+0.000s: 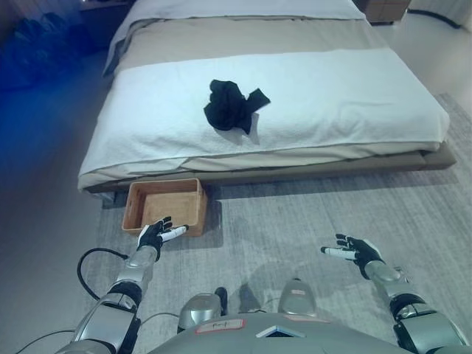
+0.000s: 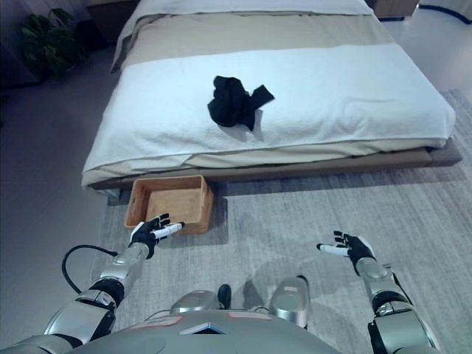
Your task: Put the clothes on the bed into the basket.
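Two dark robot hands with white thumbs show low in the frame, both empty, fingers loosely spread. The left hand [image 1: 158,234] hovers at lower left, at or just over the near rim of a shallow rectangular woven basket in light brown [image 1: 140,193], which sits on the grey carpet [image 1: 310,214] against the foot of the bed; whether hand and rim touch cannot be told. The right hand [image 1: 355,251] hangs at lower right over bare carpet, well apart from the basket.

Outward and upward from both hands lies the bed with its white cover [image 1: 339,103], filling the upper frame. On it, slightly left of centre, rests a crumpled black garment [image 1: 231,106], bunched into a lump with one flap reaching to the right.

From the left hand, the garment lies up and to the right, beyond the basket and the mattress edge. From the right hand, it lies up and to the left. The left hand looks somewhat nearer, though either arm would need a long forward reach across the bed edge.
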You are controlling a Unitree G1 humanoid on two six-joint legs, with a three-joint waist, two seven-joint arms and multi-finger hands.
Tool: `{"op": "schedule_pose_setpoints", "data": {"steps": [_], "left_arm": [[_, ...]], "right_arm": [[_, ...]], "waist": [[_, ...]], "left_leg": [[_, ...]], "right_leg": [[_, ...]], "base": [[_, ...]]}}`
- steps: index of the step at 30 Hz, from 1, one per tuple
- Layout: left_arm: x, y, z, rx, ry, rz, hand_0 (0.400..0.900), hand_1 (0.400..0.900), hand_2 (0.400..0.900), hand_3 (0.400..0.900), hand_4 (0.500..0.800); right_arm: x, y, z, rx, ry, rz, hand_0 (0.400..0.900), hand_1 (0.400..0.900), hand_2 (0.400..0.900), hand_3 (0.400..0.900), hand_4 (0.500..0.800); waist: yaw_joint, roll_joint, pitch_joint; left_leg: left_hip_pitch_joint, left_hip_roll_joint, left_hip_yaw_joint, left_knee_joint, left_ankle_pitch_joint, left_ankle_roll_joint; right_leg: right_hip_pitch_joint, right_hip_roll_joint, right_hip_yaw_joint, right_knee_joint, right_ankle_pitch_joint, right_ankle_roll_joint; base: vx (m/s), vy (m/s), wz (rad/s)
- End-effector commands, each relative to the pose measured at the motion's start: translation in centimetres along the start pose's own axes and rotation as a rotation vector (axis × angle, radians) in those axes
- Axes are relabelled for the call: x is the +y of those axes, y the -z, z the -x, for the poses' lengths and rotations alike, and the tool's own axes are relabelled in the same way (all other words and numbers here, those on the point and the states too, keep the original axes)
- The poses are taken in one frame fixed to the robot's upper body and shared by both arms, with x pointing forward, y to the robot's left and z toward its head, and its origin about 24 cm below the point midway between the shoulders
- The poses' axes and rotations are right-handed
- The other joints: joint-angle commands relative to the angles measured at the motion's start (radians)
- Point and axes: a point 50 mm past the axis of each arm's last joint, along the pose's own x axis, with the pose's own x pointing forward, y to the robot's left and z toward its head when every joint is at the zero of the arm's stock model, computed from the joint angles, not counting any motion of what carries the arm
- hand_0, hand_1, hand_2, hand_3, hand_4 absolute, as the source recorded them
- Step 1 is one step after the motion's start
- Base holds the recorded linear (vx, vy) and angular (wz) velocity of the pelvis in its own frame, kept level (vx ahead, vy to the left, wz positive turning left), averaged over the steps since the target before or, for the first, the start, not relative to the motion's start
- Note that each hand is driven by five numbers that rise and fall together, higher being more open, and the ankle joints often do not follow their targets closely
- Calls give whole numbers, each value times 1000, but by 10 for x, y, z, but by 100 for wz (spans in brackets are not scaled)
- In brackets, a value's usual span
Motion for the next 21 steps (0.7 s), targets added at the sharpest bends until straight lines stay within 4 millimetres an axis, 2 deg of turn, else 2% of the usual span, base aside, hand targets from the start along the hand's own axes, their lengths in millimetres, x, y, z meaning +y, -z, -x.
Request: {"op": "schedule_pose_setpoints", "data": {"steps": [1,4,7,14,17,19,21], "left_arm": [[29,-57,-3,-212,-73,-7,900,900,900,900,800],[31,-56,-4,-205,-80,-4,900,900,900,900,800],[34,-54,-3,-201,-89,1,900,900,900,900,800],[34,-53,-3,-203,-103,14,900,900,900,900,800],[33,-55,-3,-210,-106,25,900,900,900,900,800],[32,-58,-2,-224,-107,28,900,900,900,900,800],[28,-66,-3,-251,-101,51,900,900,900,900,800]], "right_arm": [[-21,-35,-2,-133,60,-26,900,900,900,900,800],[-21,-34,-2,-128,63,-35,900,900,900,900,800],[-19,-31,-2,-122,61,-38,900,900,900,900,800],[-17,-26,0,-123,63,-48,900,900,900,900,800],[-20,-26,1,-126,72,-55,900,900,900,900,800],[-24,-26,2,-135,86,-55,900,900,900,900,800],[-29,-33,2,-157,103,-48,900,900,900,900,800]], "waist": [[-7,-31,-24],[-44,-54,-17],[-64,-54,-13],[-84,-68,-34],[-92,-64,-49],[-102,-51,-66],[-111,-33,-66]], "left_leg": [[56,-9,60,20,-97,-26],[110,-20,34,2,-132,-47],[159,-5,26,-14,-161,-53],[230,29,2,-26,-205,-71],[271,66,-13,-41,-213,-90],[277,113,-25,-33,-203,-112],[265,159,-23,-20,-172,-139]], "right_leg": [[-70,-7,-1,-78,168,56],[-87,-9,-11,-323,187,89],[-96,16,-11,-460,217,109],[-104,72,-57,-540,250,125],[-102,97,-73,-510,243,119],[-113,120,-85,-483,188,98],[-114,151,-93,-475,171,84]], "base": [[282,-30,23],[291,-64,27],[240,-23,8],[220,-47,15],[242,-108,24],[227,-175,33],[176,-209,29]]}}
